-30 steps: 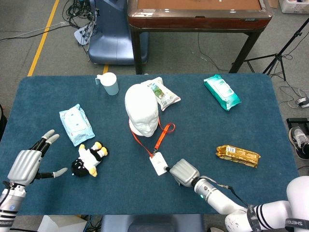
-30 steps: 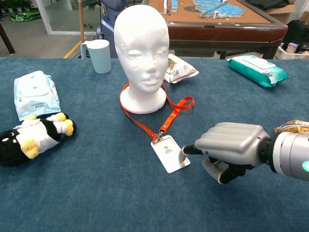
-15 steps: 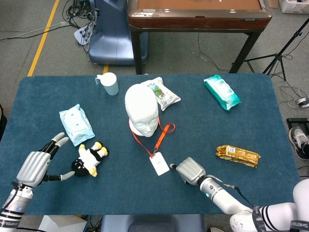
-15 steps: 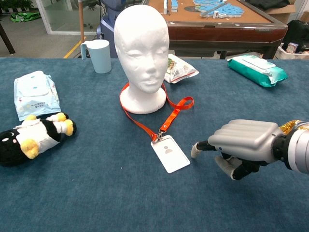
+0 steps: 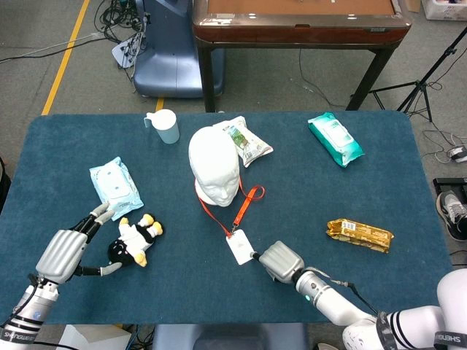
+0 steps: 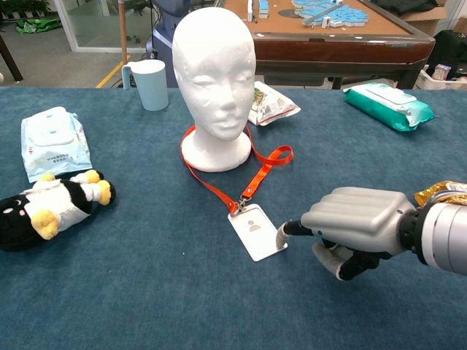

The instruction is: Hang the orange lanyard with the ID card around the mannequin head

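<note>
I'm poking my right hand (image 6: pixel 350 226), fingers curled w/ one tip at the ID card (image 6: pixel 256 231). Orange lanyard (image 6: pixel 219 191) is lying round the mannequin head (image 6: pixel 214 73) base. I should get under the card edge slowly. Left hand (image 5: pixel 67 249) fingers spread, holding nothing.

On the blue table (image 5: pixel 379 182): a pale blue mug (image 5: pixel 165 126) at the back, a snack packet (image 5: pixel 246 141) near it, a teal wipes pack (image 5: pixel 335 138) far right, a gold wrapper (image 5: pixel 359 234) near right, a light blue wipes pack (image 5: pixel 115 187) left, a toy penguin (image 5: pixel 136 240) lying just in front. Beyond, a wooden table (image 5: pixel 299 18).
</note>
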Tool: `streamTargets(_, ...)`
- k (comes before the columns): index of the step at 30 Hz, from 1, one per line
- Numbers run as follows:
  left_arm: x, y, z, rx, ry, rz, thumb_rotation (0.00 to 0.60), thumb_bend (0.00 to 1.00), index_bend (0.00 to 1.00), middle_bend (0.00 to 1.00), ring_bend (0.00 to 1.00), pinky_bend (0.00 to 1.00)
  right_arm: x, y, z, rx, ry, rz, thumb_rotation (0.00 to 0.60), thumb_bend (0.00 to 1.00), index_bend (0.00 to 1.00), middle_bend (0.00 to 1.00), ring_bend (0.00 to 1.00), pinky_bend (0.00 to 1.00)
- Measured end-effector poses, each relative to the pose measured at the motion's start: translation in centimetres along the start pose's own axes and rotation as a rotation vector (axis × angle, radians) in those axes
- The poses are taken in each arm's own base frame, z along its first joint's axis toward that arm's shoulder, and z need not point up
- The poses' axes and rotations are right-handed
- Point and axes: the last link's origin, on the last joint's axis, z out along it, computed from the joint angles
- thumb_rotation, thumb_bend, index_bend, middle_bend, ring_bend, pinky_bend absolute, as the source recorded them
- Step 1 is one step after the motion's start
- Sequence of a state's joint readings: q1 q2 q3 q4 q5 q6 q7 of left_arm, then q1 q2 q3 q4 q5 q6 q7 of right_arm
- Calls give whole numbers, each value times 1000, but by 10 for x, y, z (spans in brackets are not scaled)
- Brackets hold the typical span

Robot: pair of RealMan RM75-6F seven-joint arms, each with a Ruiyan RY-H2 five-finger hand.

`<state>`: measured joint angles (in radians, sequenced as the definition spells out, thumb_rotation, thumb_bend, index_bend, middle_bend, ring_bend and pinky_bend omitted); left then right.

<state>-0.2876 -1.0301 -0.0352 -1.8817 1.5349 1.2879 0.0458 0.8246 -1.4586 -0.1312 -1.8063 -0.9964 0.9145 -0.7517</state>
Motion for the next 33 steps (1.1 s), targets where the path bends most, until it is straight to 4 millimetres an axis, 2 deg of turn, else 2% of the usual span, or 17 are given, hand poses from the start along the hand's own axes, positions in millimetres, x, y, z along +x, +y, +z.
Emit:
streamTargets(7,2,0,3,2,8,-2,321,69,0,45,191,448,2,5,-4,-20,3,-3,600,793,207,1000,1000,1000)
streamTargets(16,4,-11,4,49,29,-7,321,69,0,45,191,448,-2,14,-5,-51,-3,2,600,792,207,1000,1000,1000)
streamTargets(33,7,-12,3,53,33,-5,324,69,0,45,191,448,1,0,4,-8,2,-1,600,792,207,1000,1000,1000)
